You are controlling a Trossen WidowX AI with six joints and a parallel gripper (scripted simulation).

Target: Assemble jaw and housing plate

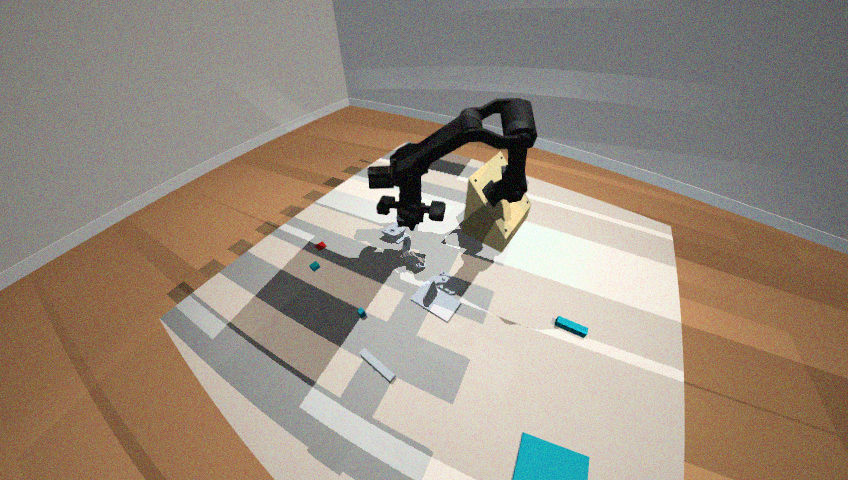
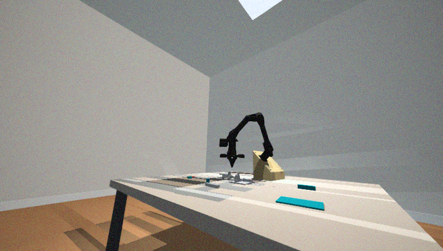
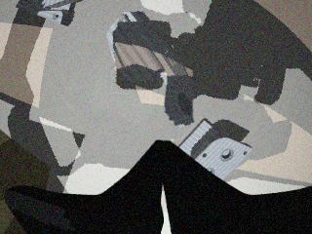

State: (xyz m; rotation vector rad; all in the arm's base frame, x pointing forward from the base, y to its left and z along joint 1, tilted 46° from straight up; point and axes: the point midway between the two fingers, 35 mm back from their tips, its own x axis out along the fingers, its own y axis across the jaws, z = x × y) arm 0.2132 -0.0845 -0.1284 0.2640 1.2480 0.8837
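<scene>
Black pincer [image 1: 409, 226] [image 2: 231, 166] [image 3: 162, 147] closed and empty, above the table [image 1: 624, 285] [image 2: 351, 198], grey loose jaw [image 1: 413, 259] lying below, housing plate [image 1: 392, 231] [image 3: 225, 155] nearby.

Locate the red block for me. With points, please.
In the top view, the red block [image 1: 320, 245] lies left of the gripper [image 1: 410, 224] [image 2: 231, 166] [image 3: 163, 142], just beyond a small teal block [image 1: 314, 266].

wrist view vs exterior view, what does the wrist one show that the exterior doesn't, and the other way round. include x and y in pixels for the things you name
Only wrist: a round hole [image 3: 226, 155] in the pale grey plate [image 1: 392, 230] [image 3: 238, 158], readable from above.

Only exterior: the table leg [image 2: 116, 217], the tan wedge mount [image 1: 483, 223] [image 2: 277, 174], the flat teal slab [image 1: 551, 457] [image 2: 300, 203] and the teal bar [image 1: 571, 327] [image 2: 306, 187].

Both: the black gripper [image 1: 411, 227] [image 2: 231, 166] [image 3: 162, 147], shut with nothing in it, and part of the grey-and-cream tabletop [image 1: 595, 392] [image 2: 357, 211] [image 3: 88, 107].
</scene>
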